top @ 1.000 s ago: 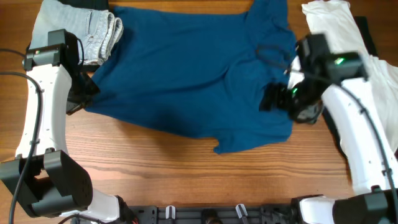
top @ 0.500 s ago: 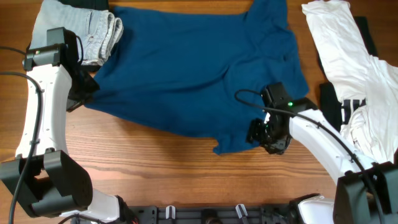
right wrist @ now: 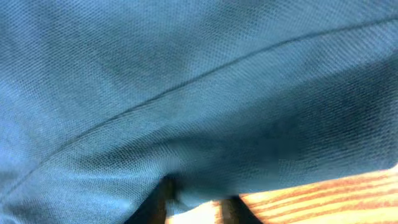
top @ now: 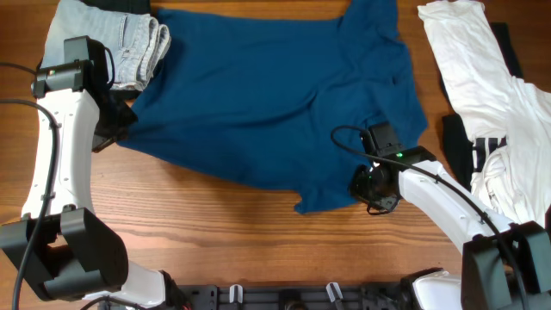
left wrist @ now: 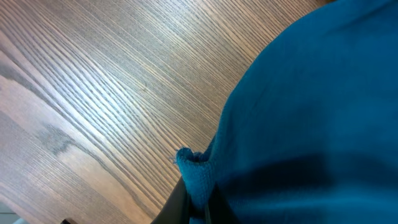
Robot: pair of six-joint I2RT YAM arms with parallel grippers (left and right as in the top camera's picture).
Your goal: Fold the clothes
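Note:
The clothes, one large dark-blue shirt (top: 275,95), lie spread across the back half of the wooden table (top: 215,232). My left gripper (top: 114,127) is at the shirt's left edge, shut on a pinch of that fabric. In the left wrist view the blue cloth (left wrist: 311,112) bunches up between the left gripper's (left wrist: 199,205) dark fingers. My right gripper (top: 368,188) sits at the shirt's lower right hem. In the right wrist view the hem of the shirt (right wrist: 186,74) lies between the right gripper's (right wrist: 194,208) fingers, which have closed in on it just above the wood.
A folded pale-blue denim piece (top: 120,39) lies at the back left, touching the shirt's corner. A white garment (top: 482,69) with black stripes is heaped along the right side. Bare wood runs along the front of the table.
My right arm has come down from the shirt's right side to its lower right hem, and its jaws have closed there. The left arm has stayed still with its hold on the fabric.

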